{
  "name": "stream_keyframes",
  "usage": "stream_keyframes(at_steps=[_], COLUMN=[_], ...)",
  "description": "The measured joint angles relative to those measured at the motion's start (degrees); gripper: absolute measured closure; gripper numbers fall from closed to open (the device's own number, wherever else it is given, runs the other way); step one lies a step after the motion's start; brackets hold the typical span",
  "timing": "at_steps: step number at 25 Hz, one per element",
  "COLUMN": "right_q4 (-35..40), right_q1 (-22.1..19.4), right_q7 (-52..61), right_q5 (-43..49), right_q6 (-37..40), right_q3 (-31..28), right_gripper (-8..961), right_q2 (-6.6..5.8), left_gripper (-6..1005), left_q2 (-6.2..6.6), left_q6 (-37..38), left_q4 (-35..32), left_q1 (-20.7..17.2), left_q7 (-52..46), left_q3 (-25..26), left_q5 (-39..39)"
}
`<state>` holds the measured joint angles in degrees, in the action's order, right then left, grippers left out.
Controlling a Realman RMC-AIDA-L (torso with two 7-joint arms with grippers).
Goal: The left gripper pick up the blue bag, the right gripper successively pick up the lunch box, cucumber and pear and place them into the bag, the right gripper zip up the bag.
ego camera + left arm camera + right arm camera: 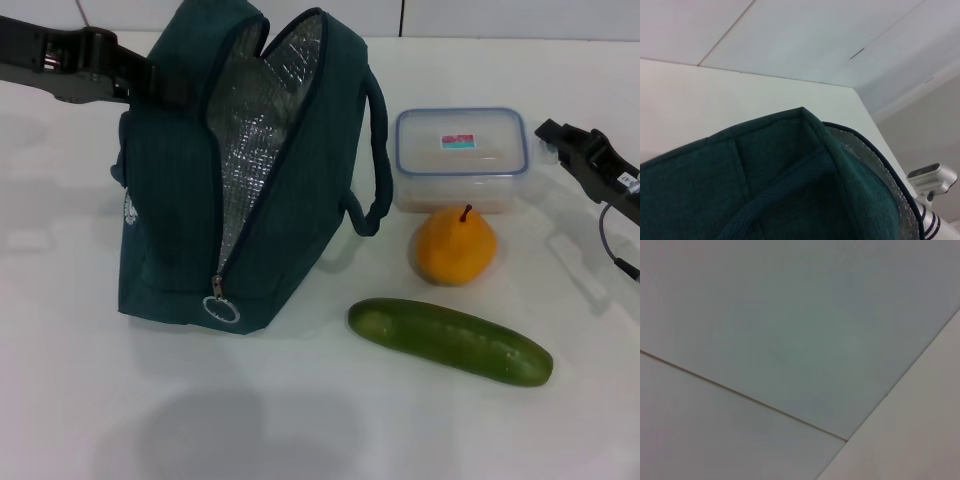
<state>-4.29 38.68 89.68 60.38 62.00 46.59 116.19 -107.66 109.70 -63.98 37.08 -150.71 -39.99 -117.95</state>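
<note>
Teal blue bag (250, 170) stood unzipped, left hand (150, 75) at its top – grip unclear – lunch box (461, 158) just beside the right hand (565, 135).

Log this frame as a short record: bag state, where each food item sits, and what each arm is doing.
bag: blue bag upright, unzipped, foil lining showing
left gripper: at bag's upper left edge
right gripper: off to the right, beside lunch box, holding nothing
lunch box: on table, lid on
pear: in front of lunch box
cucumber: on table, nearest the robot
items in bag: none visible
</note>
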Motion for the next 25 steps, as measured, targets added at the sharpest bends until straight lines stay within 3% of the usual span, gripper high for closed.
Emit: stream_keyframes(at_steps=[8, 14, 25], right_q4=[0.4, 0.9, 3.6], right_q1=[-0.2, -1.7, -6.0], right_q7=[-1.4, -3.4, -3.9], right_q5=[0.0, -0.2, -2.2], right_q6=[0.0, 2.6, 11.4], right_q3=[0.1, -0.3, -0.5], right_gripper=[868, 920, 928], right_q2=[0.00, 0.00, 0.00], left_gripper=[962, 961, 961], left_q2=[0.00, 0.00, 0.00], left_q6=[0.0, 0.1, 0.1], left_q4=[0.0, 0.0, 0.0], left_q1=[0.0, -0.1, 0.4], left_q7=[0.1, 0.2, 0.2], left_q3=[0.0, 0.0, 0.0], left_q5=[0.0, 0.0, 0.0])
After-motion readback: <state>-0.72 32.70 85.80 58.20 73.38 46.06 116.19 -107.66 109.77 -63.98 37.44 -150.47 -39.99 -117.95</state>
